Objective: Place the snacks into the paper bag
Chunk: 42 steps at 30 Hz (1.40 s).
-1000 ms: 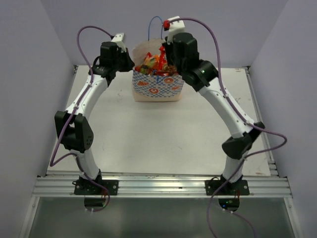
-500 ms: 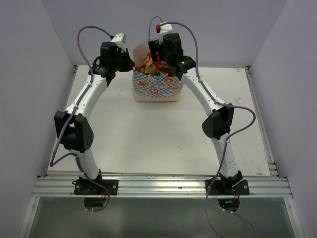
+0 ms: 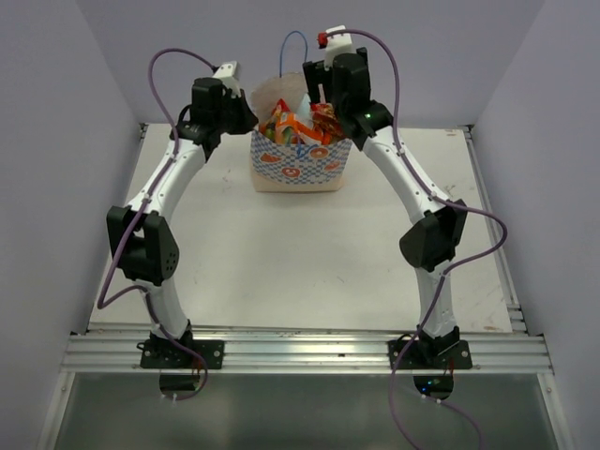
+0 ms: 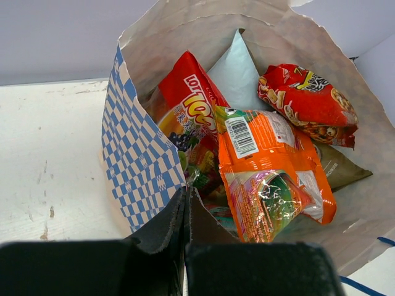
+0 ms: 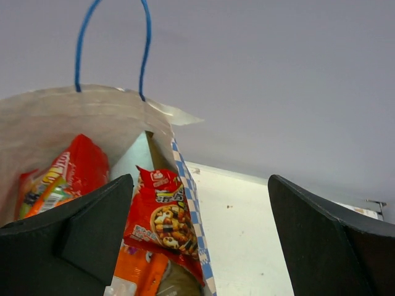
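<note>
- Snacks (image 4: 271,179): red, orange, pale blue and brown packets lie heaped inside the paper bag (image 3: 298,167), which stands at the far middle of the desk (image 3: 281,262).
- Left pincer (image 4: 186,206) is clenched on the bag's checked wall, holding the mouth open.
- Right pincer (image 5: 199,185) hangs above the bag's right rim, spread wide and grasping nothing.
- No packet shows on the bare desk, so the filling looks all but finished.
- Next, likely: close the right pincer on the bag's right rim, and keep the left grip so the bag stays upright.
</note>
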{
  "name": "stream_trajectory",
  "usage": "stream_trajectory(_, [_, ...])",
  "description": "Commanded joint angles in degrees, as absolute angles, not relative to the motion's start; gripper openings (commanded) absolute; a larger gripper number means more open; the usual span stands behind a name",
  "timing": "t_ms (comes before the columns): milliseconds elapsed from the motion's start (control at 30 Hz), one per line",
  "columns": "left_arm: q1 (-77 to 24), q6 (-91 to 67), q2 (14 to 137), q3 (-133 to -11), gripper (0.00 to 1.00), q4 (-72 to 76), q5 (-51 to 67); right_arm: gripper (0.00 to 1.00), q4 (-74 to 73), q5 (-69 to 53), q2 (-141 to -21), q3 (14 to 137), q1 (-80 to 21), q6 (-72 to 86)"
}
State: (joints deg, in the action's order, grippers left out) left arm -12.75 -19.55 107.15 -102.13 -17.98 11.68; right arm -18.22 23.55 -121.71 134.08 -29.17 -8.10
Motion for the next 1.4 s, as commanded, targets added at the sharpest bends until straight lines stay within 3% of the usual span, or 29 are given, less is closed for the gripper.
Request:
stream_trajectory(0, [-12.22,-20.04,108.19,-105.03,0.00,-16.17,12.04,0.95,-17.31,25.23,-120.94,132.19,-27.78,-8.97])
stream_trajectory(733, [-11.87,-18.81,108.02,-105.29,0.00,-17.31,11.16,0.90,-20.83,20.30,-127.44,130.16,-23.38,-4.75])
stream_trajectory(900, [-11.60,-18.81,108.11,-105.21,0.00,-17.31,11.16,0.83,-22.67,20.13,-127.27,129.47,-23.38,-3.78])
stream_trajectory(1367, [-11.60,-19.25,108.54,-105.12,0.00,-16.88,11.43,0.86,-22.76,14.07,-124.19,132.36,-23.91,-1.50])
